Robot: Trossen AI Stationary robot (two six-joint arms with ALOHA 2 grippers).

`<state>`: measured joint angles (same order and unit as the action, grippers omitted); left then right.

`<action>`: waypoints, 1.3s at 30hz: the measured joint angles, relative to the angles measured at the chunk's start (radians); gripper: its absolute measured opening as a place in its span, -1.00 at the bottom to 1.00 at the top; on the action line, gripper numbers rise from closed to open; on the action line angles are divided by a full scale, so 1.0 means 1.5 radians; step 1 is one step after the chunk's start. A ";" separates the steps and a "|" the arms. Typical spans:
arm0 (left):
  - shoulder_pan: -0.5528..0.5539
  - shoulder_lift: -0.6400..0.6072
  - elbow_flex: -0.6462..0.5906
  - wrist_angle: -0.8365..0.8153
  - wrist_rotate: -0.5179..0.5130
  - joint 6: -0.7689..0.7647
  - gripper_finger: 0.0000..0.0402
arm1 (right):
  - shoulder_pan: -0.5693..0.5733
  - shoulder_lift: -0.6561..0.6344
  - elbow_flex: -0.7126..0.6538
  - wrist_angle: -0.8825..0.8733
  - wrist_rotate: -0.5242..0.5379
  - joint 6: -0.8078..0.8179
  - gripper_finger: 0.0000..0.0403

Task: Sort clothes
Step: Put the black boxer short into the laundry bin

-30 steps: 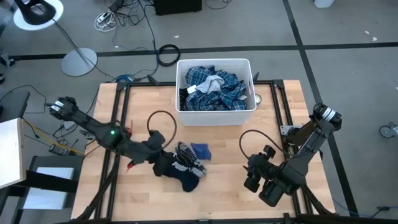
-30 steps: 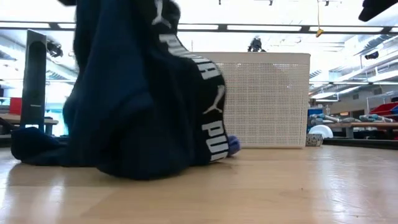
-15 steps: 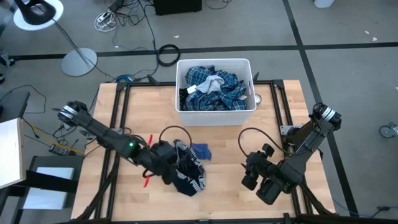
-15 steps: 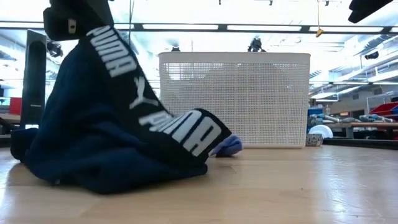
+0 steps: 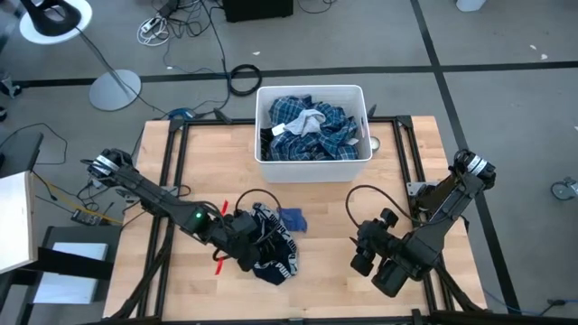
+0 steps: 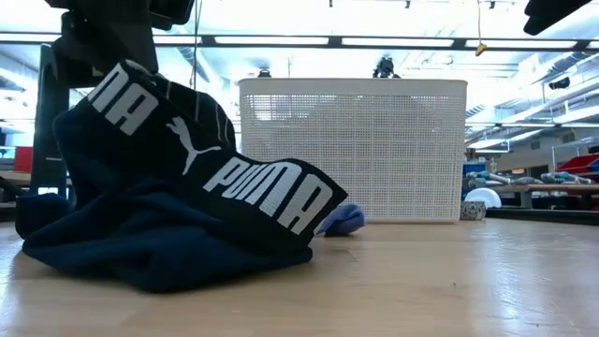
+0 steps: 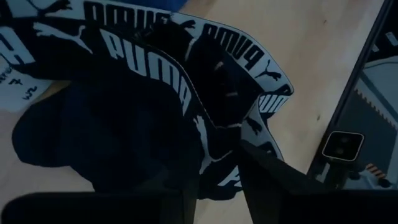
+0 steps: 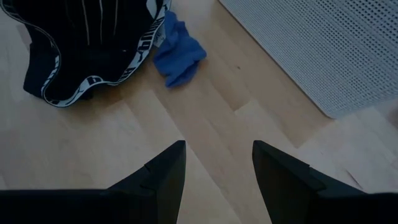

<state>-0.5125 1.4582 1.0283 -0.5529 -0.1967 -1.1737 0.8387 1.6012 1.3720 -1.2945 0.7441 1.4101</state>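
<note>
1. You have a navy garment (image 5: pixel 271 255) with a white-lettered black waistband crumpled in a heap on the table's front-middle area; in the low view (image 6: pixel 178 220) the band arches up over the pile.
2. Just beside it, toward the bin, you see a small blue piece (image 5: pixel 291 218), bunched and lying flat (image 8: pixel 179 55).
3. Your plaid blue-and-white clothes (image 5: pixel 330 126) sit heaped inside the bin, with a grey-white piece (image 5: pixel 305 122) on top.
</note>
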 joint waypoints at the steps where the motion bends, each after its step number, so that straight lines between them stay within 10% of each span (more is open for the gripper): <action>1: 0.000 0.000 0.000 0.000 0.000 0.007 -0.45 | 0.000 0.000 0.000 0.000 0.000 0.000 -0.08; 8: 0.001 -0.004 0.000 -0.019 -0.016 0.012 -0.92 | -0.002 0.000 0.000 0.000 0.000 -0.003 -0.08; 21: 0.001 -0.087 0.066 -0.079 -0.095 0.059 -0.99 | -0.017 0.000 0.000 0.006 0.003 -0.017 -0.08; 39: 0.002 -0.140 0.475 -0.152 -0.332 0.420 -1.00 | -0.021 0.000 0.000 0.027 0.015 -0.018 -0.08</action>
<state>-0.5102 1.2477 1.7406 -0.7805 -0.6945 -0.5441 0.8070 1.6012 1.3721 -1.2537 0.7669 1.3834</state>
